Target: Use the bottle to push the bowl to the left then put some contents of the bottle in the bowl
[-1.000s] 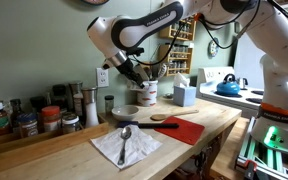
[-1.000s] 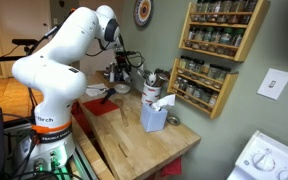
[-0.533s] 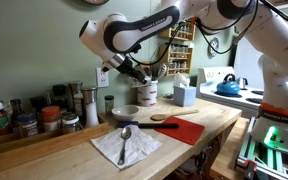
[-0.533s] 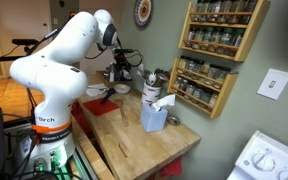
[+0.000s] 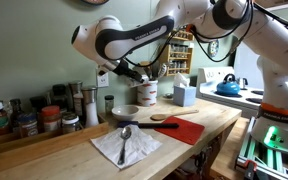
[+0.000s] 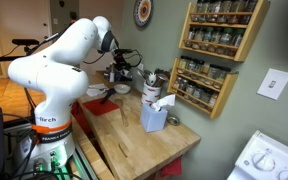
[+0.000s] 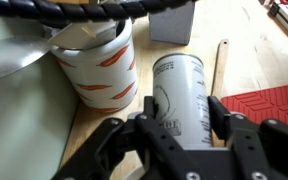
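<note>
Bottle: small whitish shaker w/ dark print, clamped between the claw's dark fingers and held in the air just beside a white crock w/ orange marks. In an exterior view the bowl sits on the wood counter, lower than the claw and apart from the bottle. The wrist view shows only a sliver of the bowl's rim.

Probably the pouring step is next, though I can't tell if the push is done. To do it well: get the cap over the bowl's centre first, tilt slowly from the wrist, keep the grip firm, and stay clear of the crock.
</note>
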